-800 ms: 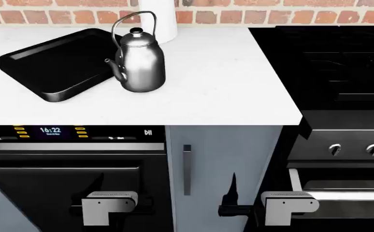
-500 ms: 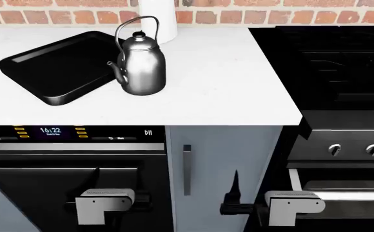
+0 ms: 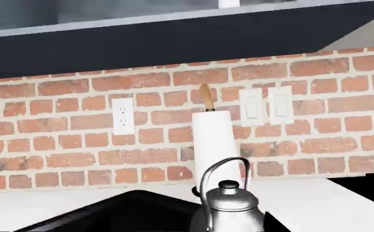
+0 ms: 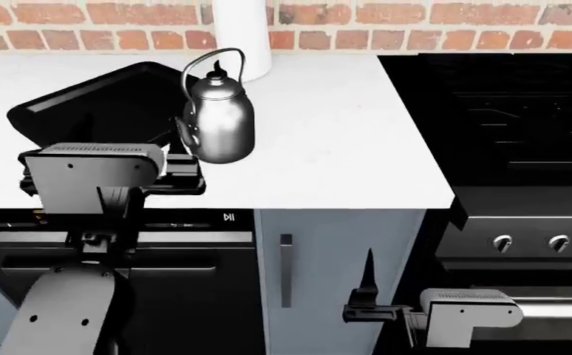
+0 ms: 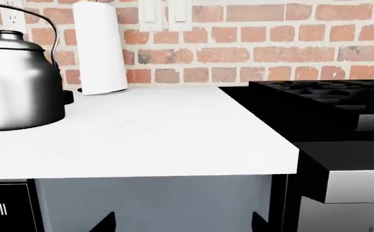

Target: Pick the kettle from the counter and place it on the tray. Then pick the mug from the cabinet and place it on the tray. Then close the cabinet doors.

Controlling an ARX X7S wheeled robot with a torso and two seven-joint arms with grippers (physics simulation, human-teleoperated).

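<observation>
Nearest the robot, the right hand (image 4: pixel 365 292) is held low in front of the grey cabinet door (image 4: pixel 338 266), below the desk's front edge; its fingers are seen spread apart in the right wrist view, wide and empty, and it is judged to be parked there because the first step is not its job. The left hand (image 4: pixel 173 174) is raised to the front edge of the desk (image 4: pixel 345 133), just beside the kettle's base; whether its fingers are spread or closed cannot be told, since only dark tips show and nothing is seen between them. This placement is judged to be an approach to the kettle (image 4: pixel 217 118), which is not yet gripped. The kettle stands upright on the white desk, touching or just overlapping the near right corner of the tray (image 4: pixel 79 100), so only a short carry to the left is thought to be needed. Its long axis is vertical, from base through the knobbed lid to the arched handle; the spout points to the robot's left and slightly toward it, at the tray. Behind the kettle a paper-towel roll (image 4: pixel 242 33) stands against the brick wall (image 4: pixel 434 15), near enough that a high reach could brush it. The black stovetop (image 4: pixel 508 111) lies well apart, to the right. The mug is not seen in these views.
</observation>
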